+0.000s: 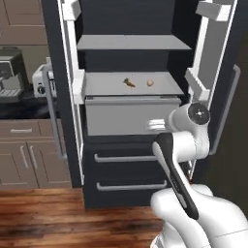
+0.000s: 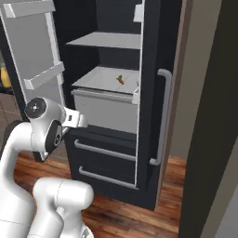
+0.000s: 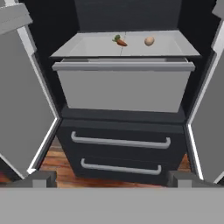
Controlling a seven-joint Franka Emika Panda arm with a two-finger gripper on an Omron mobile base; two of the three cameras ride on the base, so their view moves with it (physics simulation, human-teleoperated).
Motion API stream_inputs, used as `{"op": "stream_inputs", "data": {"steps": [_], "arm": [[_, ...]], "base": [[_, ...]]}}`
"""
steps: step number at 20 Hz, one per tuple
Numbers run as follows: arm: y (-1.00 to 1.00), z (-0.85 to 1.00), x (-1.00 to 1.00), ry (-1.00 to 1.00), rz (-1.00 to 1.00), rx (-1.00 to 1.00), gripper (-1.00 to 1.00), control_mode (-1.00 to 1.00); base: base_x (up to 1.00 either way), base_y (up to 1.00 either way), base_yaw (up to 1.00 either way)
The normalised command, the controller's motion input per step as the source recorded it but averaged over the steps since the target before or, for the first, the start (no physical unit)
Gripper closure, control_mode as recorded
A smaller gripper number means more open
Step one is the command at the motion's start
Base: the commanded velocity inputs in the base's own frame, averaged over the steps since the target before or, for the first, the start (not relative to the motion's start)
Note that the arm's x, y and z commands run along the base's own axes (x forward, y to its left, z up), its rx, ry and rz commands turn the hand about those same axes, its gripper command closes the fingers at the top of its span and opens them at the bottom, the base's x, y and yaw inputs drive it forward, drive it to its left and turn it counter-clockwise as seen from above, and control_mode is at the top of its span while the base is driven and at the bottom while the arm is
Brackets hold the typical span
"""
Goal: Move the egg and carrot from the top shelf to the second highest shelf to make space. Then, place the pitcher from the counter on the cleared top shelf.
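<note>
Carrot (image 3: 119, 41) beside egg (image 3: 149, 41), lower shelf (image 3: 87, 47)

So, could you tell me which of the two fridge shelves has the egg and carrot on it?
The lower shelf, the lighter slab just above the grey drawer, holds the carrot and egg; the darker shelf above is bare.

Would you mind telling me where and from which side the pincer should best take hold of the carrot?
Grip the carrot across its orange root, near the thicker end by the green tip, coming from above and the open front. It lies flat on the shelf, apart from the egg.
</note>
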Motion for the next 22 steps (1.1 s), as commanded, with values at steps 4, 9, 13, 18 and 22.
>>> {"op": "stream_inputs", "data": {"steps": [4,9,13,18,22], "arm": [[0.0,0.0,0.0,0.0,0.0,0.0,-1.0,1.0],[0.0,0.0,0.0,0.0,0.0,0.0,-1.0,1.0],[0.0,0.0,0.0,0.0,0.0,0.0,-1.0,1.0],[0.0,0.0,0.0,0.0,0.0,0.0,-1.0,1.0],[0.0,0.0,0.0,0.0,0.0,0.0,-1.0,1.0]], "base": [[-0.35,0.57,0.41],[0.01,0.88,0.39],[0.34,1.0,0.29],[0.47,0.98,0.17],[0.74,0.67,0.03]]}}
